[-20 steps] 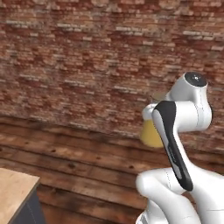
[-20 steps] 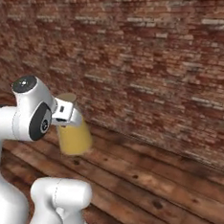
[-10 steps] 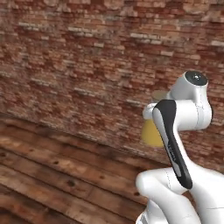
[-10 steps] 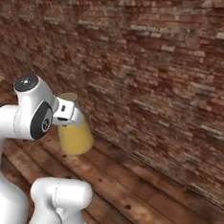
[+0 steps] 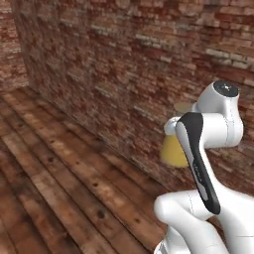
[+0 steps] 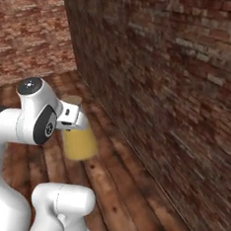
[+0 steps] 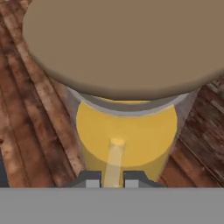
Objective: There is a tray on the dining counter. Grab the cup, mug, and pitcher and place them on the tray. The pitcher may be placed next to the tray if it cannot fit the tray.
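Note:
The pitcher (image 6: pixel 79 143), clear glass with orange-yellow juice and a round tan lid (image 7: pixel 131 43), hangs in the air in front of the arm. My gripper (image 6: pixel 72 118) is shut on its handle. In the hand view the pitcher (image 7: pixel 127 131) looms right above my gripper (image 7: pixel 109 181), whose two dark tips press against the handle. From the left base view the pitcher (image 5: pixel 172 149) peeks out behind the arm's upper link. The tray, dining counter, cup and mug are out of view.
A red brick wall (image 5: pixel 99 59) stands close ahead and runs off to the left; it is the same brick wall (image 6: pixel 174 82) that rises on the right of the right base view. Dark wooden floor planks (image 5: pixel 49 188) lie below.
The whole picture has swung, so the base has turned: the wall now runs obliquely and the tan counter corner has left the view. The pitcher stays in the gripper.

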